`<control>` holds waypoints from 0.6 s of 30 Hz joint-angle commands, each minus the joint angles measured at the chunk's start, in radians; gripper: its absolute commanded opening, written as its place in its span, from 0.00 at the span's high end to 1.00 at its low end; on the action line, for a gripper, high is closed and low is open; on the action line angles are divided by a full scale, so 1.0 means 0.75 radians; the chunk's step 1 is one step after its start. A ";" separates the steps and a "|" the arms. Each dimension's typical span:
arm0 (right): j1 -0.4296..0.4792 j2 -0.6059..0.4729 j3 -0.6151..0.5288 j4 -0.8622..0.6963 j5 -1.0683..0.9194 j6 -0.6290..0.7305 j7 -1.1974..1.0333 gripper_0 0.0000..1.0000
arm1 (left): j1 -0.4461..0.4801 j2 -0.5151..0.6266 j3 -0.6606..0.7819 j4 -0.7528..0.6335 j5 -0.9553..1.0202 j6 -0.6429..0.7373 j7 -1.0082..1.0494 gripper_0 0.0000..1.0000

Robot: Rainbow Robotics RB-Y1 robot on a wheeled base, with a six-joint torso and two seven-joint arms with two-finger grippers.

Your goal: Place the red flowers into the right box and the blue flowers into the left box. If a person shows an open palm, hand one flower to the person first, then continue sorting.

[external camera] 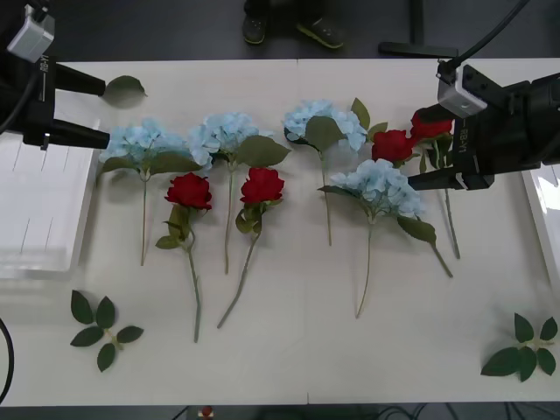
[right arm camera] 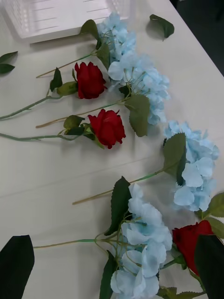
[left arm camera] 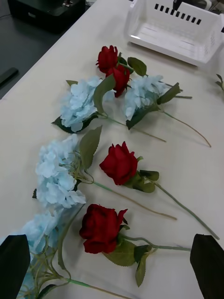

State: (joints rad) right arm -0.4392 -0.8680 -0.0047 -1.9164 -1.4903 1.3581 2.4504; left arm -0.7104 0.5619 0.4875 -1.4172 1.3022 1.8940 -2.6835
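Your left pincer [external camera: 87,109] hangs spread over the left box [external camera: 39,219] at the table [external camera: 306,350] edge. Blue flowers [external camera: 144,140] and red flowers [external camera: 190,190] lie mid-table. Your right pincer [external camera: 429,149], spread, brackets two roses beside the right box [external camera: 547,210]. No legible writing.

The left gripper [external camera: 77,109] hovers over the white table's [external camera: 297,350] far left part, its arm reaching in from the table's left edge; its two black fingers point inward across the table and stand spread apart, one nearer the table's far edge, one nearer the robot; nothing sits between them. The right gripper [external camera: 430,149] hovers over the table's right part, its arm coming in from the right edge; its black fingers point inward and are likewise parted, gripping nothing.
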 commanded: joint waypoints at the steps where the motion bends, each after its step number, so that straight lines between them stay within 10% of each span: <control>1: -0.016 -0.017 -0.004 -0.022 -0.007 -0.003 -0.021 0.00 | -0.006 0.122 -0.030 -0.015 0.025 0.007 -0.029 0.00; 18: 0.078 0.055 0.043 0.011 -0.005 0.012 -0.023 0.00 | -0.012 0.175 -0.053 -0.015 0.029 0.003 -0.029 0.00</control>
State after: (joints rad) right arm -0.4137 -0.8567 0.0136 -1.9115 -1.4903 1.3643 2.4504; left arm -0.7104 0.6540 0.4261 -1.4167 1.3246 1.8940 -2.6835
